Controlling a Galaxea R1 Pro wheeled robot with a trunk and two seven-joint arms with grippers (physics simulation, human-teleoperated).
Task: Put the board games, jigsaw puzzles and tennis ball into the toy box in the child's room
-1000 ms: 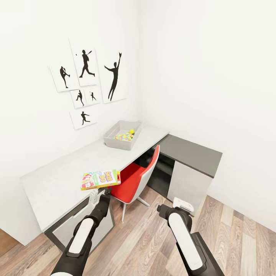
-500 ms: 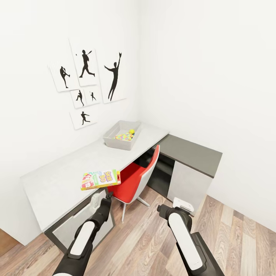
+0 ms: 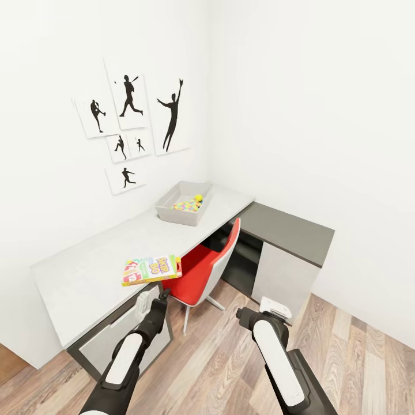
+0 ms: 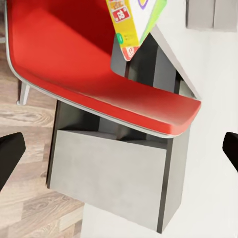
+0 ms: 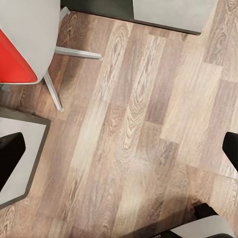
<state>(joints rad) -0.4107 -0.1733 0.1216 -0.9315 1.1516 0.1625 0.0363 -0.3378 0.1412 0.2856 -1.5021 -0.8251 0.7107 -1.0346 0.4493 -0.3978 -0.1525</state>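
A: What is nearest, and how do the jaws stand?

B: The left gripper [image 4: 119, 148] has its jaws wide apart with nothing between them; only two dark fingertips [image 4: 10, 156] show at the picture's edges. The right gripper [image 5: 119, 153] is the same, jaws apart over the wood floor [image 5: 139, 114]. In the head view both grippers are mostly hidden behind their own arms.

A: And further away?

B: The Skip-Bo board game [image 3: 151, 270] lies on the near front edge of the surface [image 3: 86, 271], with one corner over the edge, just above the red chair [image 3: 202, 271]. In the left wrist view this carton [image 4: 131, 22] is cut off by the frame.

A: Where is the toy box?

B: The toy box [image 3: 173, 214] stands far back on the surface, near the wall. Inside I see the tennis ball [image 3: 198, 197] and a jigsaw puzzle [image 3: 185, 205]. How many slabs lie there I cannot tell, they are too small.
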